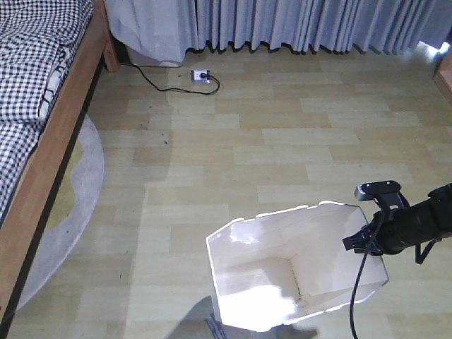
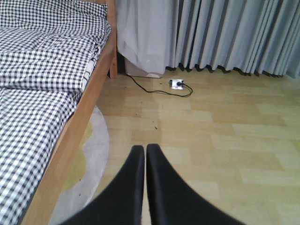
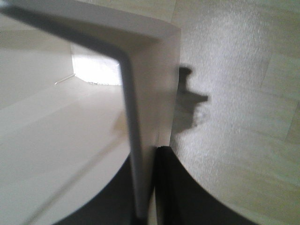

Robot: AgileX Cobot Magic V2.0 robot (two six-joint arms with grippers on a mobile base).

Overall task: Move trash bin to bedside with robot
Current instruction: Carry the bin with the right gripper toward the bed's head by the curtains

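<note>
- The white thin-walled plastic trash bin with the cut-corner rim (image 1: pixel 282 272) is being pinched at its right-hand wall by the right black claw (image 1: pixel 361 240).
- In the right wrist view, that thin wall is being squeezed by the claw (image 3: pixel 146 154), one finger inside and one outside.
- The bin is being held tilted, out on the pale plank floor (image 1: pixel 282 141).
- The left black claw (image 2: pixel 144 149) is being shown with its tips pressed together, gripping nothing.
- The light brown wooden bed with checked bedding (image 1: pixel 60 127) is being seen well off to the right claw's left, and nearer on the left claw's left.
- A round grey rug (image 1: pixel 78 205) is being tucked under its frame.
</note>
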